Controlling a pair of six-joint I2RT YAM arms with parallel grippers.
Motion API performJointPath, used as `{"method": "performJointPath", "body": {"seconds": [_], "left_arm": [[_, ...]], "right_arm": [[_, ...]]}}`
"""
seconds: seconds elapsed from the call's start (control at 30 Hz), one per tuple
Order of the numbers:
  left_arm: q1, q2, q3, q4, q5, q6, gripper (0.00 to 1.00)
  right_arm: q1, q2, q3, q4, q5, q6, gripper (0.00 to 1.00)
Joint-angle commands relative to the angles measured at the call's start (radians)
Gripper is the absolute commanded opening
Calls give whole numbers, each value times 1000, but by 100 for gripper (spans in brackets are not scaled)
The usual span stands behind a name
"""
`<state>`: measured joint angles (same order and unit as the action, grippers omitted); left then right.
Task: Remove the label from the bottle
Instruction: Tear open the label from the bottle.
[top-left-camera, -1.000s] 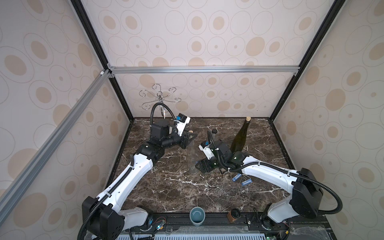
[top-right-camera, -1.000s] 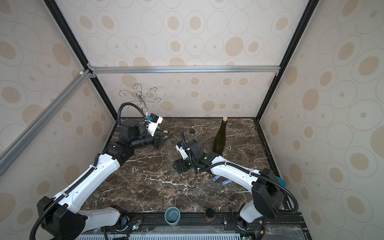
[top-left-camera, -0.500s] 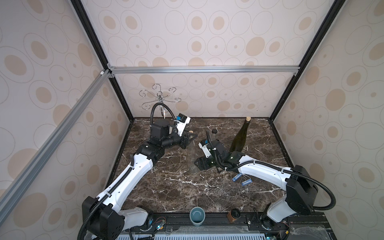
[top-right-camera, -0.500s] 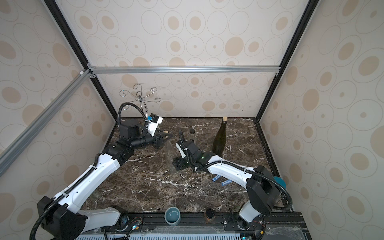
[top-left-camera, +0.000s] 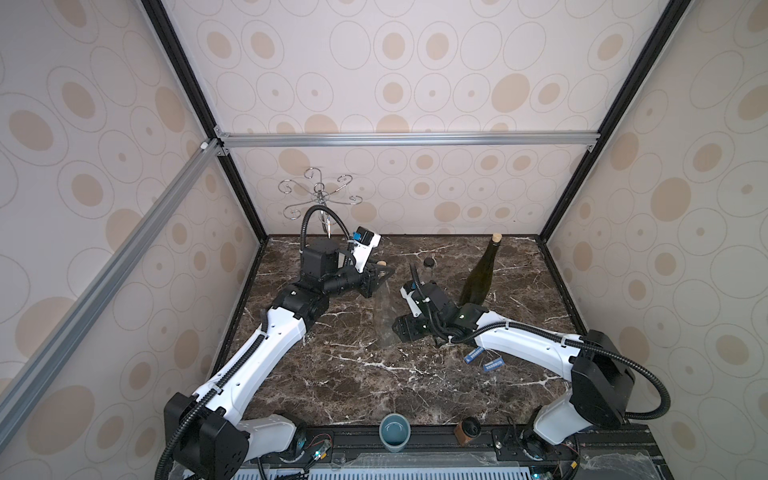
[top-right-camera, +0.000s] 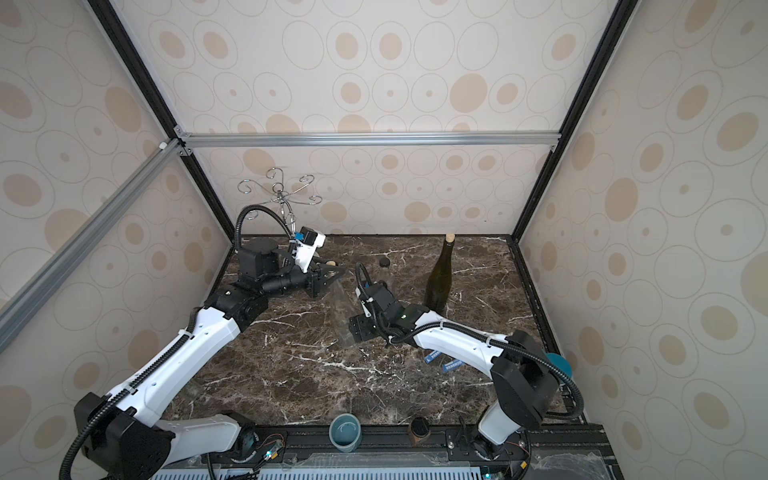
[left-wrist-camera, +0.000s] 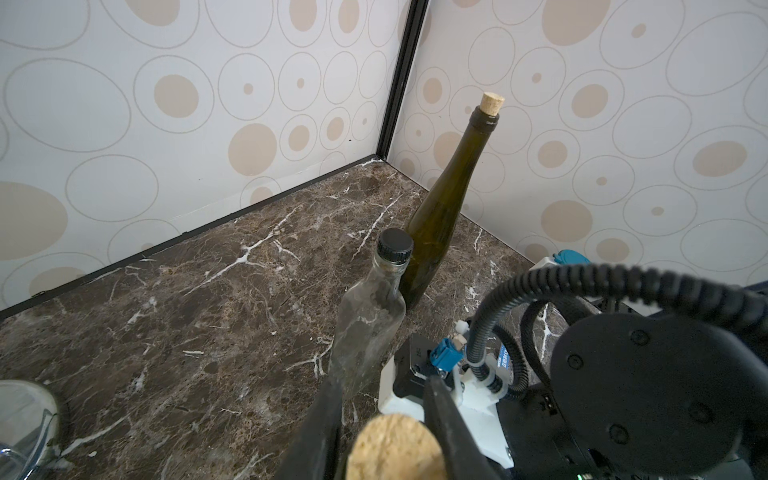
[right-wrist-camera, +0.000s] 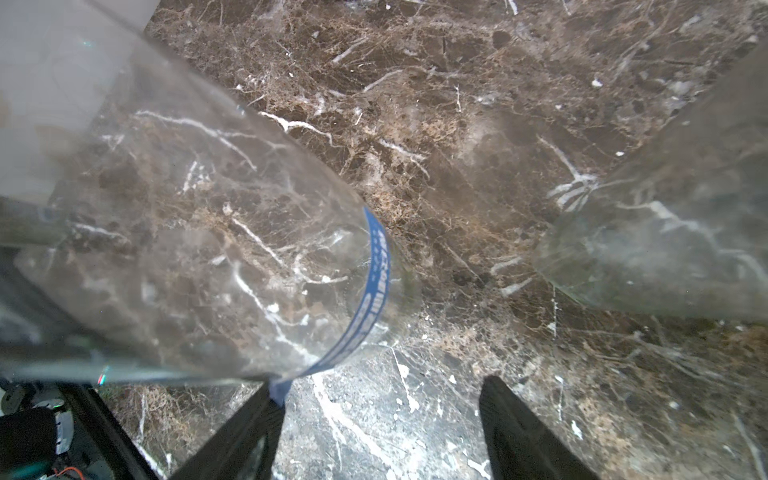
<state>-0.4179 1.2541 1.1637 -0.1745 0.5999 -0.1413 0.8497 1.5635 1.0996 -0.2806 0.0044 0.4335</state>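
Note:
A clear glass bottle (top-left-camera: 385, 316) with a cork leans over the marble table, base down. My left gripper (top-left-camera: 380, 277) is shut on its corked neck; the cork (left-wrist-camera: 395, 449) shows between the fingers (left-wrist-camera: 328, 415). A thin blue label (right-wrist-camera: 376, 286) rings the bottle (right-wrist-camera: 199, 249) near its base. My right gripper (right-wrist-camera: 382, 386) stands open at that base, low over the table. One finger (right-wrist-camera: 257, 415) touches the label's loose end. In both top views the right gripper (top-left-camera: 401, 328) (top-right-camera: 355, 328) sits beside the bottle's foot.
A second clear bottle (top-left-camera: 428, 268) with a black cap and a green corked wine bottle (top-left-camera: 482, 274) stand behind my right arm. Two blue label strips (top-left-camera: 492, 365) lie under that arm. A wire rack (top-left-camera: 318, 197) stands back left; a blue cup (top-left-camera: 394, 430) sits at the front edge.
My right arm has drawn in slightly toward the bottle's base, its jaws staying apart. The left arm and the bottle have not moved.

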Motion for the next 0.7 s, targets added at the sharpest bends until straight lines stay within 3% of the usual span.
{"method": "performJointPath", "body": {"seconds": [0.0, 0.67], "left_arm": [[-4, 10, 5, -74, 18, -9, 9], [-4, 15, 11, -74, 5, -15, 9]], "right_arm": [[2, -43, -2, -14, 65, 23, 77], [48, -100, -16, -10, 49, 12, 73]]}}
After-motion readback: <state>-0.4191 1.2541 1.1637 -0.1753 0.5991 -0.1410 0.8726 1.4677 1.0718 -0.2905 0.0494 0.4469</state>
